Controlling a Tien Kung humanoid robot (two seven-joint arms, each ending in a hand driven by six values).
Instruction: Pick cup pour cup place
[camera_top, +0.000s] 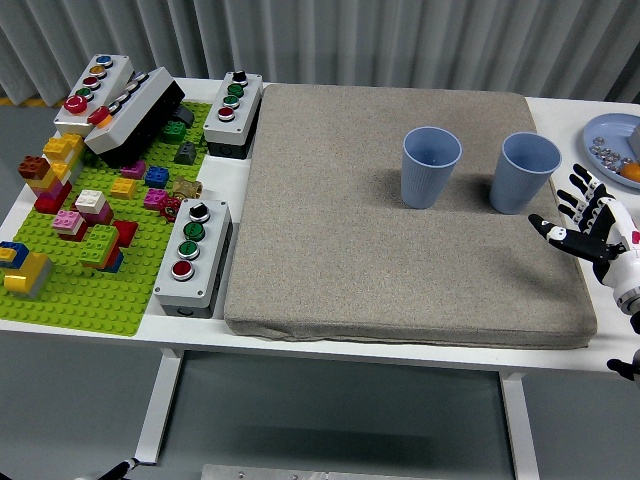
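Observation:
Two blue cups stand upright on a grey mat (400, 260). The left cup (431, 166) is near the mat's middle right. The right cup (528, 172) stands near the mat's right edge. My right hand (582, 222) comes in from the right edge, fingers spread and empty, just right of and below the right cup, apart from it. My left hand just shows at the bottom left edge.
A blue plate (611, 146) with small items sits at the far right. A green baseplate (80, 290) with loose bricks lies at the left. Grey button boxes (193, 254) (233, 113) stand along the mat's left edge, others (120, 100) at the back left.

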